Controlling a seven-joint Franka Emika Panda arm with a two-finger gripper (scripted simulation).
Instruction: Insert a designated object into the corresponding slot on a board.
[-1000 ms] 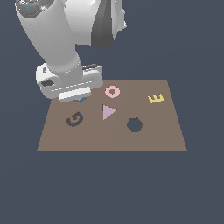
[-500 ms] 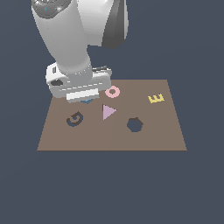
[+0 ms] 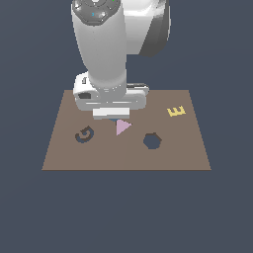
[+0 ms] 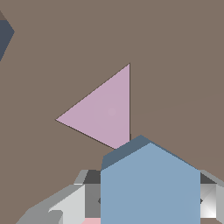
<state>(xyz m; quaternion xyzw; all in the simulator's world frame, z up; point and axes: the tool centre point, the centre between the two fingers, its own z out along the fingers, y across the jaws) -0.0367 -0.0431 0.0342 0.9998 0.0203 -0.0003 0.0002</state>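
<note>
In the wrist view, the light-blue hexagonal block (image 4: 150, 186) sat flat-faced and matte, clamped between the gripper (image 4: 148, 197) fingers (image 4: 65, 205), raised above one lilac triangle (image 4: 103, 111). Beyond it on the brown board (image 3: 64, 153) lay one dark hexagonal slot (image 3: 152, 141), one G-shaped cut-out (image 3: 84, 134) and one yellow E (image 3: 176, 111).
</note>
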